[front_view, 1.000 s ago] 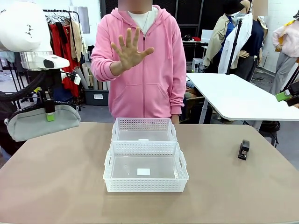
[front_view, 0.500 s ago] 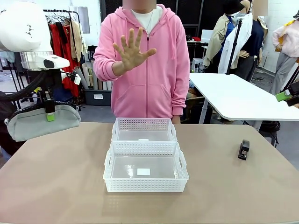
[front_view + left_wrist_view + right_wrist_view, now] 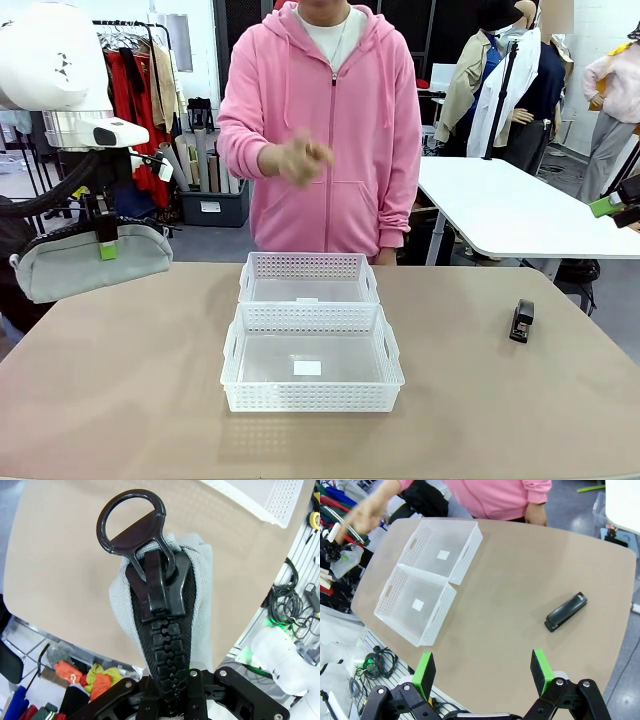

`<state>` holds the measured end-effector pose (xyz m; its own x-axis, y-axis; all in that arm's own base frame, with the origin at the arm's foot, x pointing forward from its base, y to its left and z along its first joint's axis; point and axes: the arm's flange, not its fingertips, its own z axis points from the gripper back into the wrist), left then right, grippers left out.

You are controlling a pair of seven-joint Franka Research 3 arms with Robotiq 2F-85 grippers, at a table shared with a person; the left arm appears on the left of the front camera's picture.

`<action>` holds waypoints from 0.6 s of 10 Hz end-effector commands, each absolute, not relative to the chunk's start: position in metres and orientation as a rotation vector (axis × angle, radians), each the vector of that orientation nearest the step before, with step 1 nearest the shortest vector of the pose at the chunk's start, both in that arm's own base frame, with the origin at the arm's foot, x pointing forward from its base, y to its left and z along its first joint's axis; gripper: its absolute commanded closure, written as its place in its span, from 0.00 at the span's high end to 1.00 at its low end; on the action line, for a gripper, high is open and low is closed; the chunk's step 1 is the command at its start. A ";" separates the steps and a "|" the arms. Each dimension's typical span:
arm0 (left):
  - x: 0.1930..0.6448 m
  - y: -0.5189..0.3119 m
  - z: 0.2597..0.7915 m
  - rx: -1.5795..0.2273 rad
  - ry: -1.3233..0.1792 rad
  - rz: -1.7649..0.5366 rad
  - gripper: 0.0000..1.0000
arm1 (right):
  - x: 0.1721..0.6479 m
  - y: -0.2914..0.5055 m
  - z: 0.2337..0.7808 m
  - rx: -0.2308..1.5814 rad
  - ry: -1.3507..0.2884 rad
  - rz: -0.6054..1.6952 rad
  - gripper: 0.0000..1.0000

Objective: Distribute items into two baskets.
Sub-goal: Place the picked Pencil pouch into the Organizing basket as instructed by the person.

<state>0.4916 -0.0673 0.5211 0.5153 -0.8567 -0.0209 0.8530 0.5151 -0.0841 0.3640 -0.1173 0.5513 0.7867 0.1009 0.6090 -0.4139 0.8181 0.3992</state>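
My left fingers (image 3: 107,250) are pressed together on the pouch (image 3: 60,270) along its zipper edge. It hangs beneath them in the air, over the left side of the surface (image 3: 130,380). I judge the step in hand as carrying the pouch to a basket. Next I should swing right of the fingers to one of the baskets and let go only once inside its rim. A person's hand (image 3: 300,160) is raised, blurred, beyond the far basket (image 3: 308,262), so I'd watch it. My right fingers (image 3: 426,672) stand spread and empty, with the stapler (image 3: 565,611) ahead of them on the surface.
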 end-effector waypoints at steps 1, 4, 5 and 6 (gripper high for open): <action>0.488 -0.066 0.524 -0.059 0.058 -1.026 0.00 | 0.365 -0.116 0.553 0.569 -0.623 0.296 1.00; 0.488 -0.066 0.524 -0.059 0.058 -1.026 0.00 | 0.365 -0.116 0.553 0.569 -0.623 0.296 1.00; 0.488 -0.066 0.524 -0.059 0.058 -1.026 0.00 | 0.365 -0.116 0.553 0.569 -0.623 0.296 1.00; 0.488 -0.066 0.524 -0.059 0.058 -1.026 0.00 | 0.365 -0.116 0.553 0.569 -0.623 0.296 1.00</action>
<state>0.4916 -0.0673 0.5211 0.5153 -0.8567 -0.0209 0.8530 0.5151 -0.0840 0.3640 -0.1173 0.5513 0.7867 0.1009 0.6090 -0.4139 0.8181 0.3992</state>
